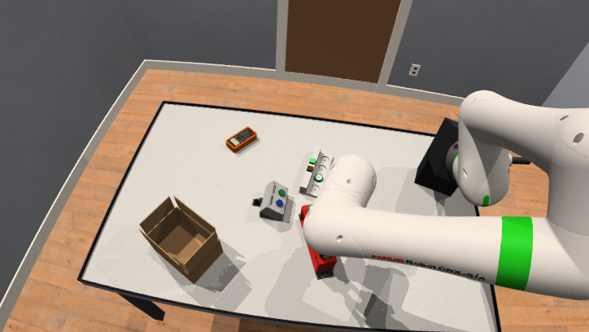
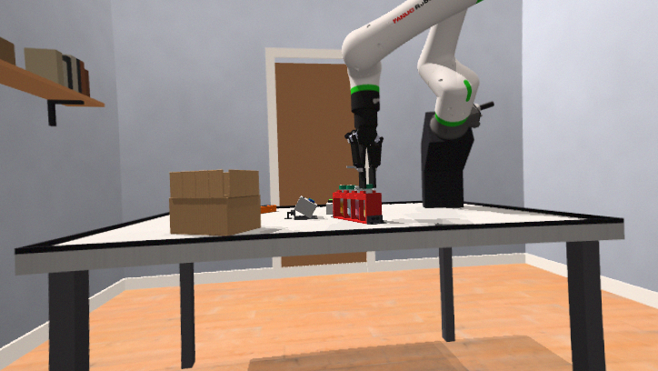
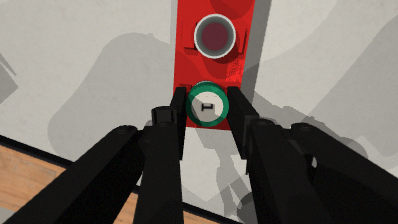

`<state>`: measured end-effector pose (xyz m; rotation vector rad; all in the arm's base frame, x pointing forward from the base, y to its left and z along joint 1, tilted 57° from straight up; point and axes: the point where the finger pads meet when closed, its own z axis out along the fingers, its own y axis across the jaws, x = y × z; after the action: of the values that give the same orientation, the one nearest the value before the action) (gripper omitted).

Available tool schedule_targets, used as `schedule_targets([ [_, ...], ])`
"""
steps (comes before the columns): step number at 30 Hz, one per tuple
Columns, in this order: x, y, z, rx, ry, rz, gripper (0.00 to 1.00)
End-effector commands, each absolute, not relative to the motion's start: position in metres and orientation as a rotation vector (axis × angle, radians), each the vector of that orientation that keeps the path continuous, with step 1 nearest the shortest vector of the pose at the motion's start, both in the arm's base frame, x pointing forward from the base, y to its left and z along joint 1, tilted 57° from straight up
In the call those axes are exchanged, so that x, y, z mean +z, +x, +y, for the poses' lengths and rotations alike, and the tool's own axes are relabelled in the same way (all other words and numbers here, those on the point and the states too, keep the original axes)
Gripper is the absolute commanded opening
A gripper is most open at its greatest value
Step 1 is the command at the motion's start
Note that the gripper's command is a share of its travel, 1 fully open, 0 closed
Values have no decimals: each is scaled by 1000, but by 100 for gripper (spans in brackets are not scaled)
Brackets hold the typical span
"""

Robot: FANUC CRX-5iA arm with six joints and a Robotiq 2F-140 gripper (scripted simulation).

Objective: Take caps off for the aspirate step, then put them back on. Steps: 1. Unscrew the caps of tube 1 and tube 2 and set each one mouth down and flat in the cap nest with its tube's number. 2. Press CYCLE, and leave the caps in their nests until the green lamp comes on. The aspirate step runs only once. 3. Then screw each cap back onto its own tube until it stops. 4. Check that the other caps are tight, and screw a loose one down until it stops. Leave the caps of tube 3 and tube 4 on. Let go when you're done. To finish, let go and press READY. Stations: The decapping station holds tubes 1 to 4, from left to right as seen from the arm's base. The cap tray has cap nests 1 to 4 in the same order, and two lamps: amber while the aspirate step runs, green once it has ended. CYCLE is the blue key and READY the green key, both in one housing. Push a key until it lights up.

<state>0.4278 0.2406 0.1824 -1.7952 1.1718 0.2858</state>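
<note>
- An open cardboard box stands on the white desk, near its front left corner.
- An orange multimeter lies further back.
- A brown door is behind.
- A wall shelf holds books.

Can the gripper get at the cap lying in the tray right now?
Probably, after letting go: the gripper is shut on tube 1's cap; the tray cap lies uncovered nearby.

One cardboard box, one multimeter, two keys.
</note>
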Motion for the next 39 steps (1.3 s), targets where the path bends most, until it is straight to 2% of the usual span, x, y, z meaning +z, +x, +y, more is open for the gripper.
schedule_targets([
  [1, 183, 428, 240, 342, -1743, 1275, 30],
  [13, 183, 428, 240, 561, -1490, 1611, 30],
  [18, 183, 428, 240, 561, -1490, 1611, 30],
  [19, 182, 429, 241, 561, -1490, 1611, 41],
  [32, 182, 428, 241, 539, -1519, 1578, 41],
  [39, 183, 428, 240, 379, -1704, 1335, 41],
])
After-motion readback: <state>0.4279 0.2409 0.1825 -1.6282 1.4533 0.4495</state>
